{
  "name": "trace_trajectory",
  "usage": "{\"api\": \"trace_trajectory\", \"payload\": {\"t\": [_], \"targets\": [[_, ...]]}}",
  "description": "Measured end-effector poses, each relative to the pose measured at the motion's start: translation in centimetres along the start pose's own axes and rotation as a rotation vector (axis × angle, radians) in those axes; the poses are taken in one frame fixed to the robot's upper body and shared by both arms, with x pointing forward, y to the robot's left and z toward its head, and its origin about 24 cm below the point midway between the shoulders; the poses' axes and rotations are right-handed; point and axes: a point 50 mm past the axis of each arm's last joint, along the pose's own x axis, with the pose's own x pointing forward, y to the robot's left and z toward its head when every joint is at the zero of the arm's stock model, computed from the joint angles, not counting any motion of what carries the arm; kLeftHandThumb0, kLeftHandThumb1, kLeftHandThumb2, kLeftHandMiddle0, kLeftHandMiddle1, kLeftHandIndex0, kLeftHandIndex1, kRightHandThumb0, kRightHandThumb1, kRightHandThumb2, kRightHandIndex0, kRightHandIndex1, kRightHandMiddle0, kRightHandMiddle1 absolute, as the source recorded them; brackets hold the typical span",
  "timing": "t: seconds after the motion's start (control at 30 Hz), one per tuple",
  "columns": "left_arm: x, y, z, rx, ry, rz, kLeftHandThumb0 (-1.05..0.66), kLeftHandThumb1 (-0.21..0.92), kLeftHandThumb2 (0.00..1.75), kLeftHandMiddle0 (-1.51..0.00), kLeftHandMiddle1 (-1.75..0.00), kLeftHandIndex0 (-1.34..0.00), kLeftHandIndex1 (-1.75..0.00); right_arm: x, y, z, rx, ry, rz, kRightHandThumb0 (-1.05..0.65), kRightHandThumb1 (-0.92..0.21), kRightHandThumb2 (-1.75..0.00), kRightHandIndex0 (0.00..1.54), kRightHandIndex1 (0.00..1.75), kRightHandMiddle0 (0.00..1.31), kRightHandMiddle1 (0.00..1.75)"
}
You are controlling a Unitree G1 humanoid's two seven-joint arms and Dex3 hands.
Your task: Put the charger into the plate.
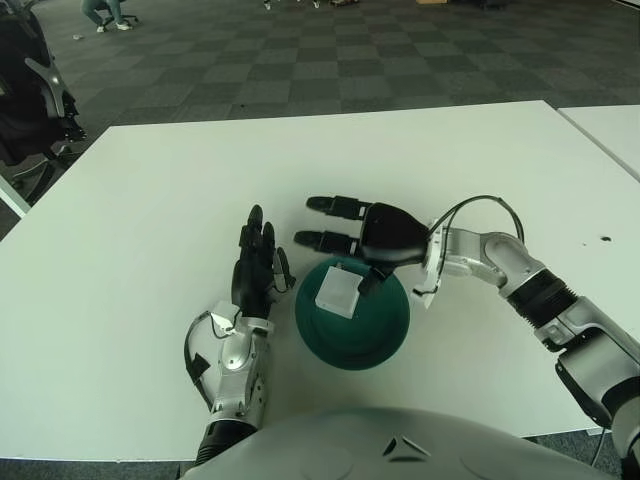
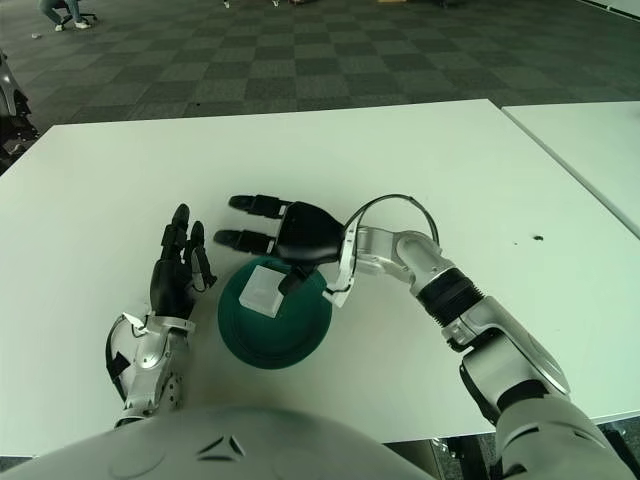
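Note:
A white square charger (image 1: pixel 338 291) lies in the dark green plate (image 1: pixel 375 336), toward its upper left part. My right hand (image 1: pixel 350 232) hovers over the plate's far rim with its fingers stretched out to the left, holding nothing; its thumb points down just right of the charger. My left hand (image 1: pixel 256 264) stands beside the plate's left rim, fingers straight and pointing away from me, not touching the charger.
The white table (image 1: pixel 160 200) spreads wide around the plate. A second white table (image 1: pixel 612 125) shows at the far right. A black chair (image 1: pixel 30 100) stands off the table's left corner, on a checkered floor.

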Motion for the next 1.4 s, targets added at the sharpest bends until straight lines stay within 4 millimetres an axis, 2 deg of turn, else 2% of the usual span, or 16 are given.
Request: {"api": "trace_trajectory", "payload": {"t": [0.1, 0.3, 0.5, 0.7, 0.97, 1.2, 1.37, 1.4], "targets": [[0.0, 0.1, 0.1, 0.004, -0.003, 0.000, -0.89, 0.92, 0.96, -0.11, -0.02, 0.00, -0.41, -0.7, 0.3, -0.7, 0.120, 0.090, -0.061, -1.05, -0.92, -0.88, 0.00, 0.00, 0.00, 0.00], [-0.1, 0.1, 0.2, 0.005, -0.006, 0.001, -0.89, 0.92, 0.97, -0.15, -0.03, 0.00, -0.52, -1.9, 1.3, -0.7, 0.362, 0.206, -0.182, -1.05, -0.92, -0.94, 0.00, 0.00, 0.00, 0.00], [-0.1, 0.2, 0.2, 0.004, -0.008, 0.007, -0.89, 0.92, 0.98, -0.18, -0.03, 0.00, -0.53, -3.5, 3.4, -0.5, 0.626, 0.314, -0.297, -1.05, -0.92, -0.97, 0.00, 0.00, 0.00, 0.00], [-0.3, 0.6, 0.2, 0.009, -0.006, 0.020, -0.90, 0.92, 0.99, -0.18, -0.03, 0.00, -0.49, -5.2, 4.8, -0.4, 0.839, 0.407, -0.486, -1.05, -0.92, -1.03, 0.00, 0.00, 0.00, 0.00], [-0.6, 1.6, 0.4, 0.024, -0.013, 0.015, -0.89, 0.92, 1.00, -0.19, -0.02, 0.00, -0.42, -9.0, 4.0, -2.4, 0.893, 0.526, -0.854, -1.05, -0.92, -1.16, 0.00, 0.00, 0.00, 0.00], [-0.8, 2.1, 0.4, 0.026, -0.005, 0.011, -0.88, 0.92, 1.02, -0.18, -0.01, 0.00, -0.38, -10.2, 5.1, -3.7, 1.009, 0.649, -0.896, -1.05, -0.92, -1.19, 0.00, 0.00, 0.00, 0.00], [-0.8, 2.5, 0.5, 0.037, 0.000, 0.018, -0.88, 0.92, 1.04, -0.17, -0.01, 0.00, -0.37, -9.9, 5.7, -3.9, 1.076, 0.695, -0.918, -1.05, -0.92, -1.12, 0.00, 0.00, 0.04, 0.03], [-0.8, 2.5, 0.5, 0.039, 0.000, 0.018, -0.88, 0.92, 1.04, -0.18, -0.01, 0.00, -0.37, -9.7, 5.8, -3.8, 1.088, 0.697, -0.919, -1.05, -0.92, -1.11, 0.01, 0.00, 0.02, 0.10]]}}
